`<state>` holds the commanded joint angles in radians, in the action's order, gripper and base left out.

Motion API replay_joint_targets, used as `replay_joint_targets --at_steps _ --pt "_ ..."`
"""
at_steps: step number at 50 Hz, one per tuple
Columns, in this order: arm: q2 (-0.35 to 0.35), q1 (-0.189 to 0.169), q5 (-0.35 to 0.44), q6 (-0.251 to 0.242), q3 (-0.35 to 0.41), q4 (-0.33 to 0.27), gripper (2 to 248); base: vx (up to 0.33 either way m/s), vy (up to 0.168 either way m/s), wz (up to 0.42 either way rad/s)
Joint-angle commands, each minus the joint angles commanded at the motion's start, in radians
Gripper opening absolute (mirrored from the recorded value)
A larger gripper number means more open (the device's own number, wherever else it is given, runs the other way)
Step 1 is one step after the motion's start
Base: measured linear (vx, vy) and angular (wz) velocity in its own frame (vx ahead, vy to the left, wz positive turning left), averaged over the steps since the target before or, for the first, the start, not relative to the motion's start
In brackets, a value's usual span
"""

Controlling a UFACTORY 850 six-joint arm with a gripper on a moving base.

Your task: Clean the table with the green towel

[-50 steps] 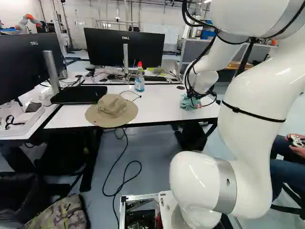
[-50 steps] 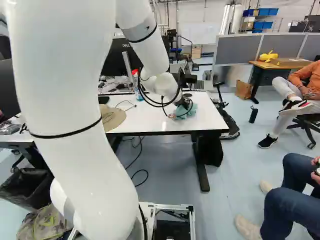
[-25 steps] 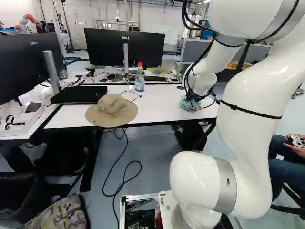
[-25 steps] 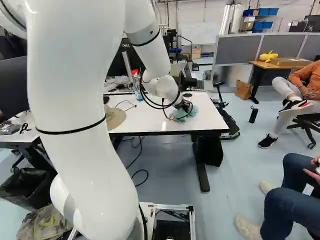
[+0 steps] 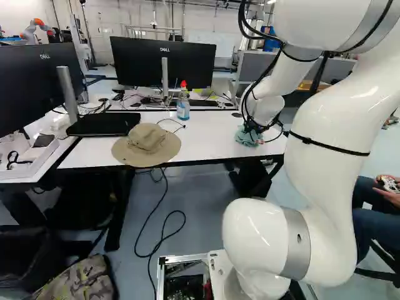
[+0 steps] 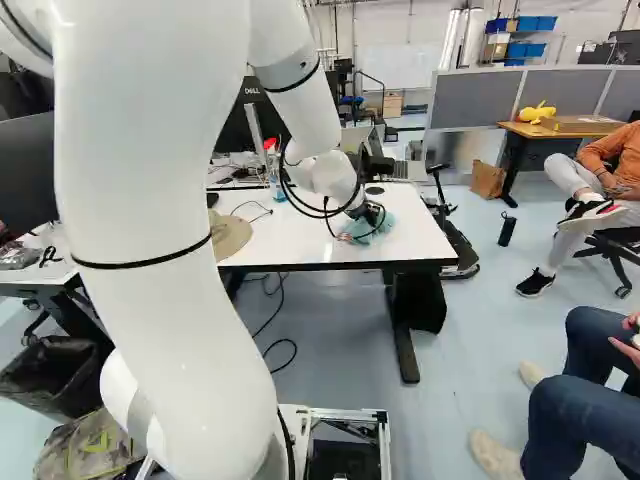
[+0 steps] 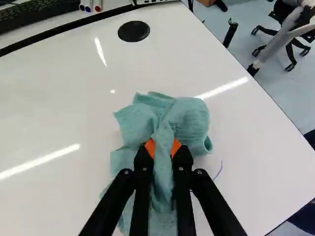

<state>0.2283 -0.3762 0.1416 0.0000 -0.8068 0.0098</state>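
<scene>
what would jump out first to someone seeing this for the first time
Probably the big white robot arm, which fills the right of the left base view and reaches over the white table. At its end the black gripper pinches a bunched green towel between its orange pads. Next, likely the tan bucket hat at the table's near edge, and the spray bottle with a red top beyond it.

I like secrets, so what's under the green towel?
White tabletop, with a blue line showing beside the towel. Whether more line hides underneath, I can't tell; the towel covers that.
</scene>
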Motion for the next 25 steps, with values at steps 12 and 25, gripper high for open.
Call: replay_joint_targets --at_steps 12,25 --pt "0.0 0.0 -0.016 0.0 0.0 0.0 53 0.0 0.0 0.0" --pt "0.0 0.0 -0.033 0.0 0.0 0.0 53 0.0 0.0 0.0"
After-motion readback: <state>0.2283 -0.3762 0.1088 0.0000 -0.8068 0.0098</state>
